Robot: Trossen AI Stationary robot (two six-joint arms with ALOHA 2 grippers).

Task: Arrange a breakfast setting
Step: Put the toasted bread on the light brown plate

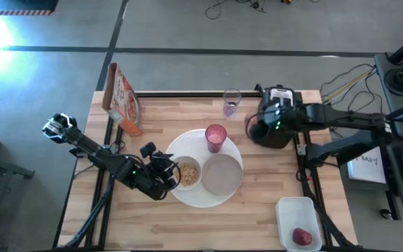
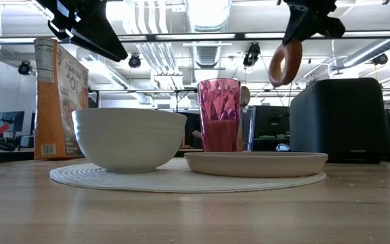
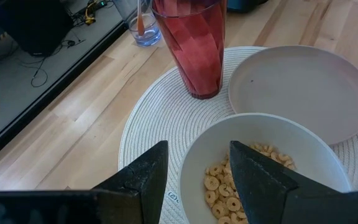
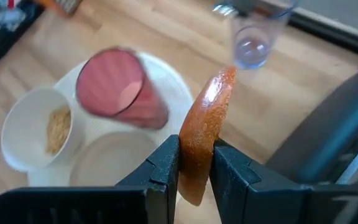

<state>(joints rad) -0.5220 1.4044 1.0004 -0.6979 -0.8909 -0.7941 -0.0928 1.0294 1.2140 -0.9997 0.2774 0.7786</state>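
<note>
Two pincers are at work in front of you. Your right pincer (image 4: 195, 168) is clamped on the bagel half (image 4: 205, 134), which stands on edge between the two fingers and pokes out past their tips. In the low view the bagel half hangs in the air above the black toaster (image 2: 340, 118), clear of it, and in the high view that pincer sits over the toaster at the table's (image 1: 152, 217) far right.

Your left pincer (image 3: 194, 171) hovers over the left rim of the small white bowl (image 3: 263, 152), its fingers apart and holding nothing; the bowl has cereal rings in it. The bowl sits on the large round white placemat (image 3: 148, 124), just beside the small grey plate (image 3: 300, 90), with the pink tumbler (image 3: 194, 46) upright behind them. A clear glass (image 1: 231, 103) stands farther back, a cereal box (image 1: 122, 98) at the far left, and the red apple (image 1: 301, 236) lies in a white container (image 1: 289, 210) at the near right.
</note>
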